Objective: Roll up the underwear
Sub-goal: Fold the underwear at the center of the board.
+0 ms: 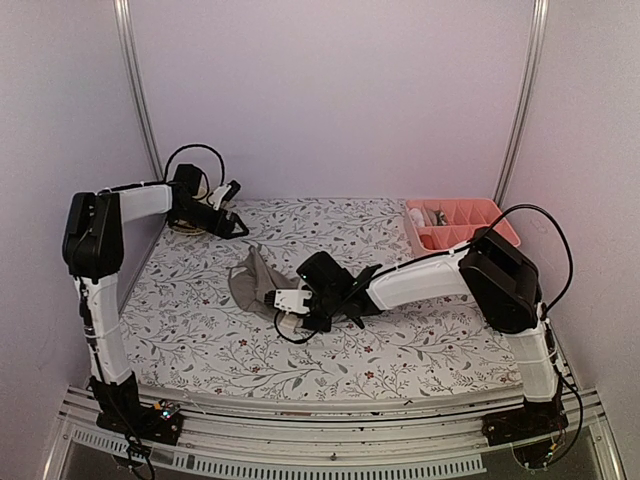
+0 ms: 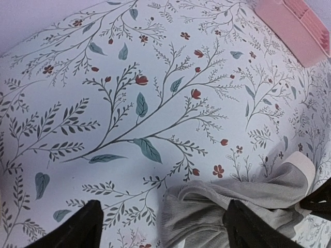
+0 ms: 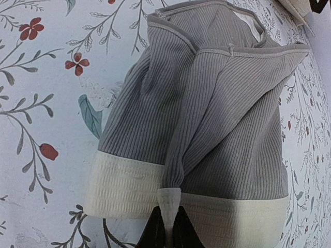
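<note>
A pair of taupe ribbed cloth briefs with a wide cream waistband lies crumpled on the white tabletop printed with leafy sprigs and small red flowers. It is well to the left of the pink plastic compartment tray, which sits at the far right corner, and somewhat nearer the front than the tray. The right claw meets the briefs at their near edge, on the tray's side. Its two black fingers are pressed together on a small raised fold of the cream waistband. To either side of that pinch the waistband lies flat on the tabletop. The ribbed body spreads away from the fingertips, folded over on itself, with a stitched hem showing at its far end. The left claw hangs above the far left part of the tabletop, farther from the tray than the briefs are. It is near the garment but clear of it, its fingers standing wide apart with nothing between them. In the left wrist view the rumpled cloth lies just ahead of those two black fingertips, and a corner of the tray shows far beyond.
</note>
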Tool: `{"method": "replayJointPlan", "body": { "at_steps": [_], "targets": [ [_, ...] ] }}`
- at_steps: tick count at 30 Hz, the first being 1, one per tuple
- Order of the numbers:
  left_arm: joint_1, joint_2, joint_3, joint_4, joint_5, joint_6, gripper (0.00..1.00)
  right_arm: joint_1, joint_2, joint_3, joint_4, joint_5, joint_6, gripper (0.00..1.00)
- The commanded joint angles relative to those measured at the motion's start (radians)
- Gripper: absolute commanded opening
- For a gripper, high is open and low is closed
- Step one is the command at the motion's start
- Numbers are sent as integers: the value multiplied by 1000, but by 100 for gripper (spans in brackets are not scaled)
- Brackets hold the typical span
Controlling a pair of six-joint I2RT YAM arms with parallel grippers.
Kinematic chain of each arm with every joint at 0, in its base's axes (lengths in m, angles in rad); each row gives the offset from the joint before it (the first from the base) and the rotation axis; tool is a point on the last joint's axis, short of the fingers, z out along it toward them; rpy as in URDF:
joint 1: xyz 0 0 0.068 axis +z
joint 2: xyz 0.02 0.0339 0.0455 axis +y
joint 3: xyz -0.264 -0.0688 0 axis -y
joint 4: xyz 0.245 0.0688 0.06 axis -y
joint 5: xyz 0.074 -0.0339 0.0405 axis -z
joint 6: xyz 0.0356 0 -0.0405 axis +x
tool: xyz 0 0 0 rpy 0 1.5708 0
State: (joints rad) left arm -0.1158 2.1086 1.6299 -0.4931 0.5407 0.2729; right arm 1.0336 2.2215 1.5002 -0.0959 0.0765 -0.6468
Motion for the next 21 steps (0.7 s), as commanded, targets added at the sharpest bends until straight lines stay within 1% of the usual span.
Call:
{"method": "replayJointPlan", "body": {
  "at_steps": [1, 4, 9, 11, 14, 16, 18, 21],
  "targets": [
    [-21, 83, 98, -92, 81, -98, 89, 12, 28, -11, 3, 17, 14, 6],
    [-36, 126, 139, -128, 93, -121, 89, 15, 30, -19, 13, 29, 16, 6],
    [-51, 145, 128, -124, 72, -147, 96, 17, 29, -31, 26, 46, 12, 6],
    [-59, 153, 124, -124, 73, -152, 96, 18, 28, -36, 30, 50, 10, 6],
    [-75, 157, 110, -116, 53, -151, 92, 17, 28, -45, 40, 58, 10, 6],
    [-83, 161, 101, -105, 38, -155, 88, 19, 30, -47, 42, 58, 10, 6],
    [-85, 167, 101, -104, 33, -156, 80, 19, 31, -47, 42, 63, 10, 6],
    [-86, 164, 96, -98, 23, -156, 73, 19, 33, -49, 42, 69, 9, 6]
  ]
}}
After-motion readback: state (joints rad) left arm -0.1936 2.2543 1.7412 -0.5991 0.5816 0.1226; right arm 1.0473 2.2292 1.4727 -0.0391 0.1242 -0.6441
